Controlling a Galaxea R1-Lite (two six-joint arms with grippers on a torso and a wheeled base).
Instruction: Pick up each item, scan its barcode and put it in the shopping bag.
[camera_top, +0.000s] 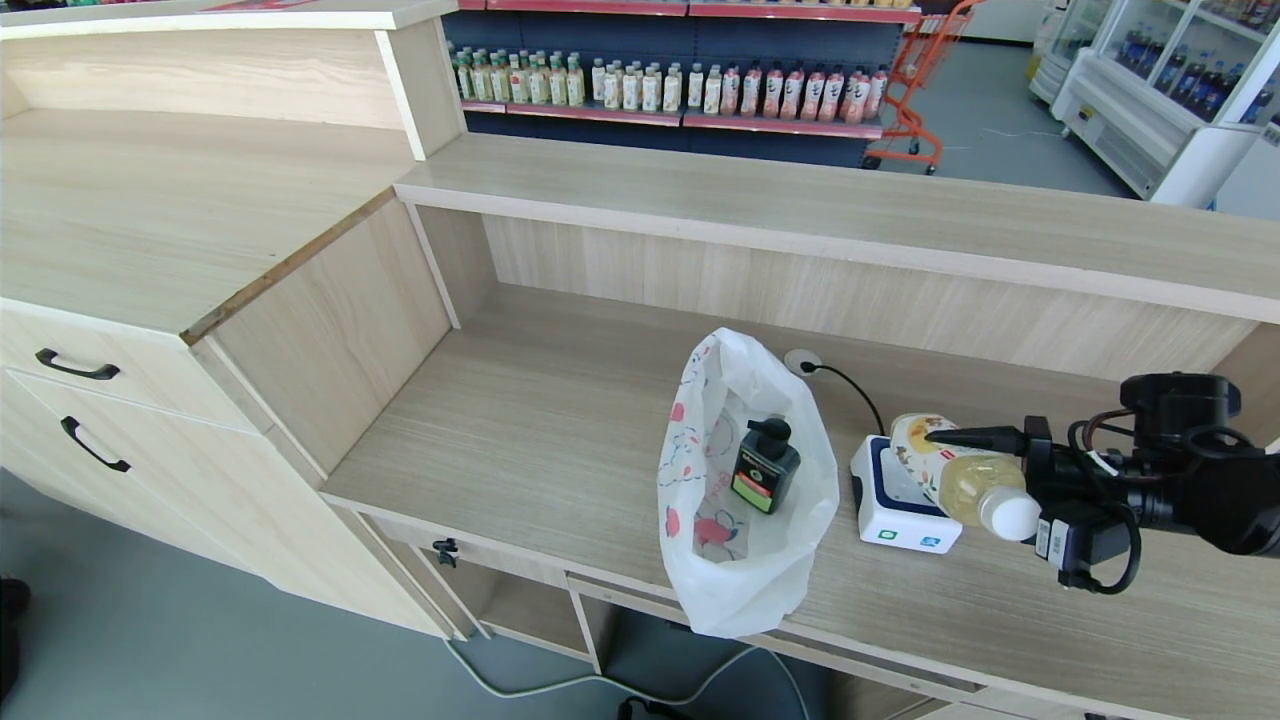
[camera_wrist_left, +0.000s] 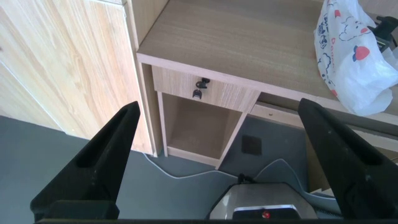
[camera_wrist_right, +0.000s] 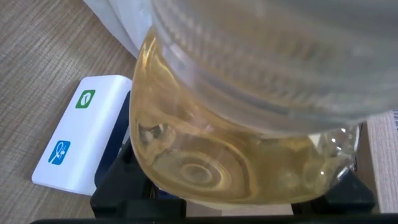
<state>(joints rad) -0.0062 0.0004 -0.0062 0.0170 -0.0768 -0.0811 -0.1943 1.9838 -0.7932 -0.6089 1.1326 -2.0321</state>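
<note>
**Holding drink bottle (camera_top: 955, 470) over scanner (camera_top: 893, 512)**

Gripped sideways in right hand (camera_top: 985, 478), at 3 o'clock from shopping bag (camera_top: 760, 570) on tabletop (camera_top: 540, 430). Inside bag, black pump bottle (camera_top: 765, 468). Left hand (camera_wrist_left: 219, 106) spread wide, holding nothing.

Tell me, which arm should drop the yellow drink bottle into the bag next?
Right. Its gripper holds the drink bottle over the scanner, close beside the shopping bag. The left gripper hangs open and empty, high up, facing the counter's drawer, farther from the bag.
</note>
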